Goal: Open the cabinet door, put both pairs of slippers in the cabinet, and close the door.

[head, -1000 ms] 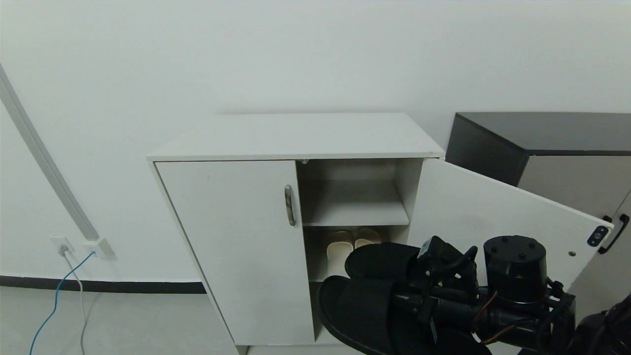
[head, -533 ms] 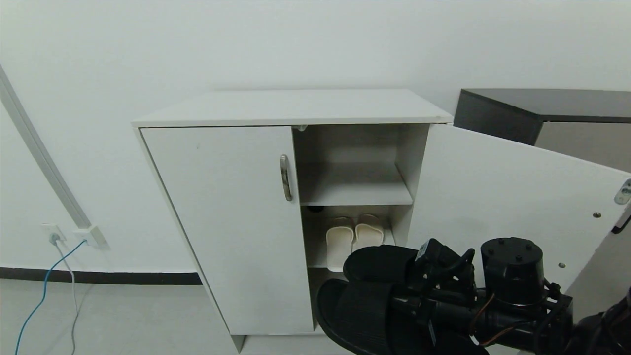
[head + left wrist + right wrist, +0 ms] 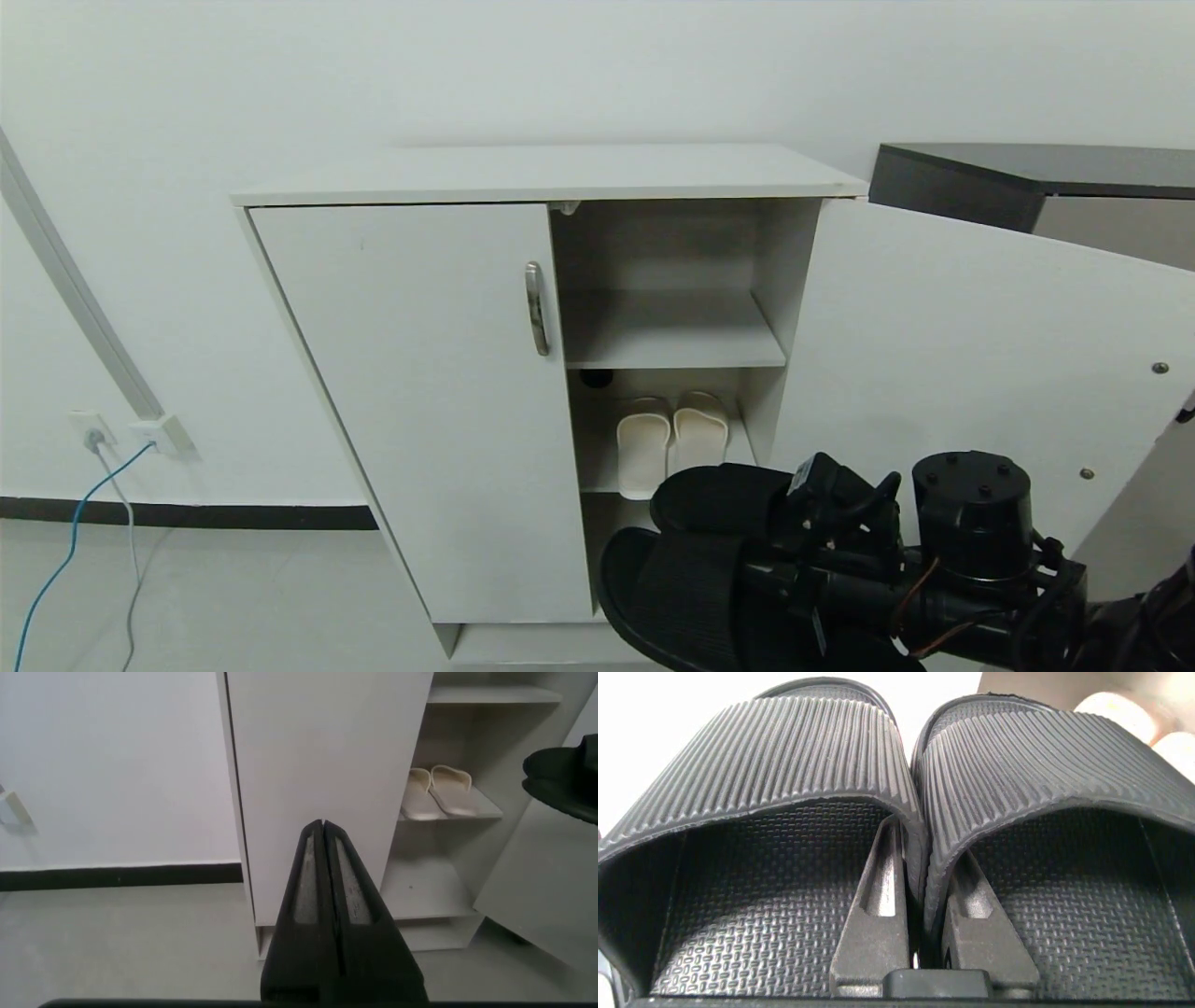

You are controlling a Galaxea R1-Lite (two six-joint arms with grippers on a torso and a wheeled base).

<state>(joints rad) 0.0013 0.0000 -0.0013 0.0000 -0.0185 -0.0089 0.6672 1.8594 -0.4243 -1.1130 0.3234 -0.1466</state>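
You're on the 2nd pair: door (image 3: 971, 355) open, white slippers (image 3: 672, 439) on the middle shelf (image 3: 597, 459) of the cabinet (image 3: 560, 173), L gripper (image 3: 323, 873) pressed together & empty, R gripper (image 3: 926, 917) clamped on the black slippers (image 3: 691, 569) just in front, so next I'd slide them onto a free shelf & let go.

The white cabinet (image 3: 551, 173) stands with its left door (image 3: 411, 401) shut and its right door (image 3: 971, 345) swung wide open toward 3 o'clock. Inside, on the shelf below the upper one, a pair of cream slippers (image 3: 667, 439) lies side by side. The black slippers (image 3: 700, 560), with ribbed straps, sit pressed together at 5 o'clock of the cream pair, outside the opening, their adjoining inner walls pinched by the right gripper (image 3: 922, 849).
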